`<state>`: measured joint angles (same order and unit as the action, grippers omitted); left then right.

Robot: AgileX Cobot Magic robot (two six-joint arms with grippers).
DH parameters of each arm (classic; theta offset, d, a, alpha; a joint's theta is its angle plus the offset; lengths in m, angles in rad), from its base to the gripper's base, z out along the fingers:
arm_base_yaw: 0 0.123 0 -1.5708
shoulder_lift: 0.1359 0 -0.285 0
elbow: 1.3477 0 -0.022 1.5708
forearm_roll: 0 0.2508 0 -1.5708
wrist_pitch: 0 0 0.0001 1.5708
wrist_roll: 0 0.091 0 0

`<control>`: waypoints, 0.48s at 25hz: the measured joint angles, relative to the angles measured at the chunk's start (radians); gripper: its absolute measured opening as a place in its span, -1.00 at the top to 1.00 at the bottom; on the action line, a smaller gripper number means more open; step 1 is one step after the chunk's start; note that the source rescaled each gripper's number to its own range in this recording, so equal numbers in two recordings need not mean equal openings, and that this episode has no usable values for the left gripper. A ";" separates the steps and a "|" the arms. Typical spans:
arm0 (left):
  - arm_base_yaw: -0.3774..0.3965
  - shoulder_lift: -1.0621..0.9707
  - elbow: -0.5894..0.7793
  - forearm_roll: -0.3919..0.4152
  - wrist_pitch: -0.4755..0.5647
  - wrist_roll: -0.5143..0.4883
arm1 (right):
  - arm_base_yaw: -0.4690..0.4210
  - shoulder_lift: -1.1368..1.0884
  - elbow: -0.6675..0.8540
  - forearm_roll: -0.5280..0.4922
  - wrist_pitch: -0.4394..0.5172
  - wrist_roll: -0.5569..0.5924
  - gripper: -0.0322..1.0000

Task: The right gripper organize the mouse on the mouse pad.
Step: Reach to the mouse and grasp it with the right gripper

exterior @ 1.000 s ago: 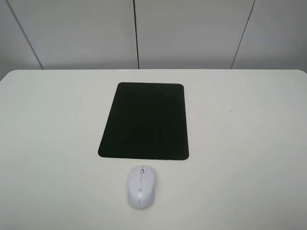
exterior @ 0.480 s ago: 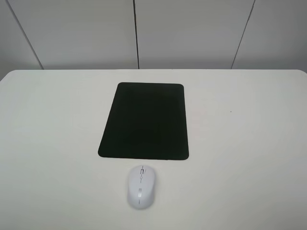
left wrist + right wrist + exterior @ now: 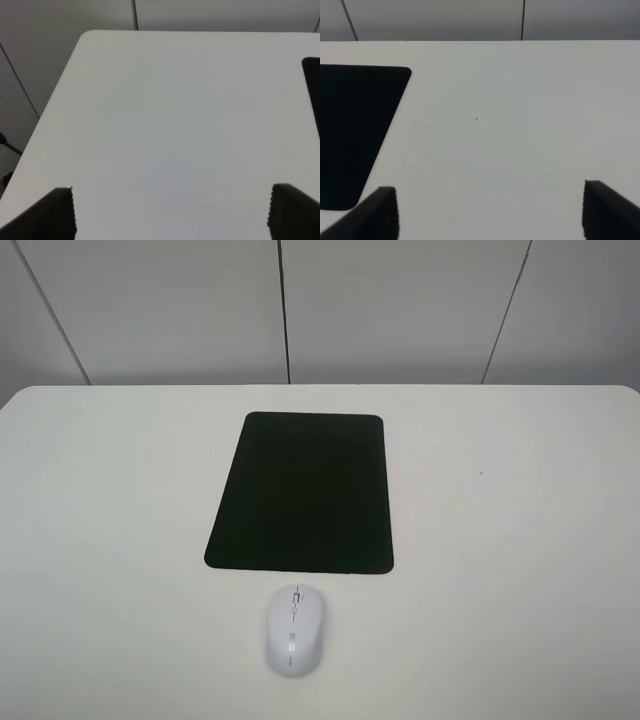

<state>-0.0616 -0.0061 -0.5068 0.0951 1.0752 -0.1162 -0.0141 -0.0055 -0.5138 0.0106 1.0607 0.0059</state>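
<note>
The white mouse (image 3: pixel 293 630) lies on the white table just in front of the black mouse pad (image 3: pixel 303 492), apart from its near edge. The pad lies flat at the table's middle; part of it shows in the right wrist view (image 3: pixel 355 130) and a sliver in the left wrist view (image 3: pixel 314 85). Neither arm appears in the exterior high view. My right gripper (image 3: pixel 490 215) is open and empty over bare table to the right of the pad, fingertips (image 3: pixel 380 210) wide apart. My left gripper (image 3: pixel 170 215) is open and empty over the table's left side.
The white table (image 3: pixel 500 540) ends at a grey panelled wall (image 3: pixel 400 310) at the back. Its left edge and rounded far corner show in the left wrist view (image 3: pixel 82 37). A tiny dark speck (image 3: pixel 481 474) marks the table right of the pad.
</note>
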 joint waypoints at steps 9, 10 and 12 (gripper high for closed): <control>0.000 0.000 0.000 0.000 0.000 0.000 | 0.000 0.000 0.000 0.000 0.000 0.000 -0.83; 0.000 0.000 0.000 0.000 0.000 0.000 | 0.000 0.000 0.000 0.000 0.000 0.000 -0.83; 0.000 0.000 0.000 0.000 0.000 0.000 | 0.000 0.000 0.000 0.000 0.000 0.000 -0.83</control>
<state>-0.0616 -0.0061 -0.5068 0.0951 1.0752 -0.1162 -0.0141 -0.0055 -0.5138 0.0106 1.0607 0.0059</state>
